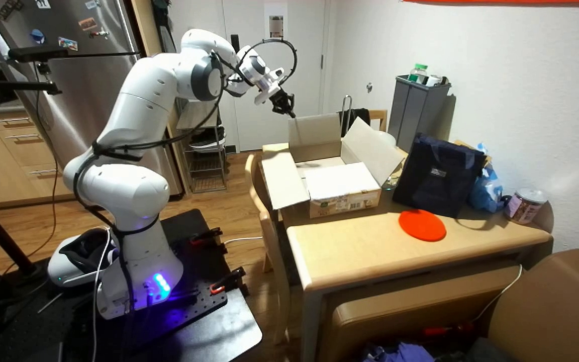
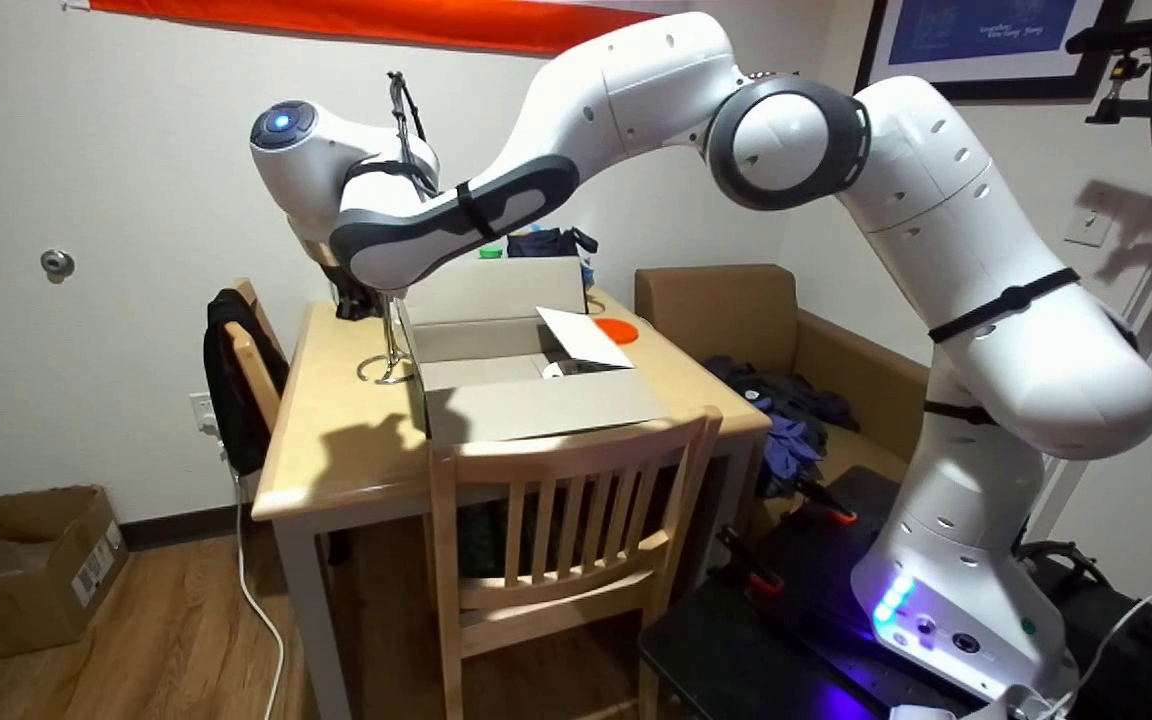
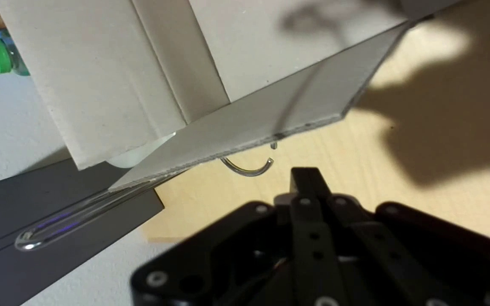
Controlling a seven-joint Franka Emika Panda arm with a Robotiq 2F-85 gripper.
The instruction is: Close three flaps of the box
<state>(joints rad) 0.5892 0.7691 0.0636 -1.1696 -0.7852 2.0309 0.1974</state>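
The tan cardboard box (image 1: pixel 345 202) stands on the table; it also shows in an exterior view (image 2: pixel 476 342). Its near-end flap (image 1: pixel 342 180) leans inward over the opening, partly covering it. The far-end flap (image 1: pixel 314 131) stands up. The wall-side flap (image 1: pixel 373 151) slants up and outward. The chair-side flap (image 1: pixel 283 178) is folded outward. My gripper (image 1: pixel 292 115) is beyond the far end, close to the top corner of the far-end flap. In the wrist view my gripper (image 3: pixel 306 178) is shut and empty.
A metal hook stand (image 2: pixel 388 372) stands on the table (image 2: pixel 336 420) by the box's far end. A wooden chair (image 2: pixel 566 450) stands against the chair side. A black bag (image 1: pixel 438 173), red disc (image 1: pixel 422 225) and can (image 1: pixel 525 205) lie past the box. A grey bin (image 1: pixel 417 110) stands behind.
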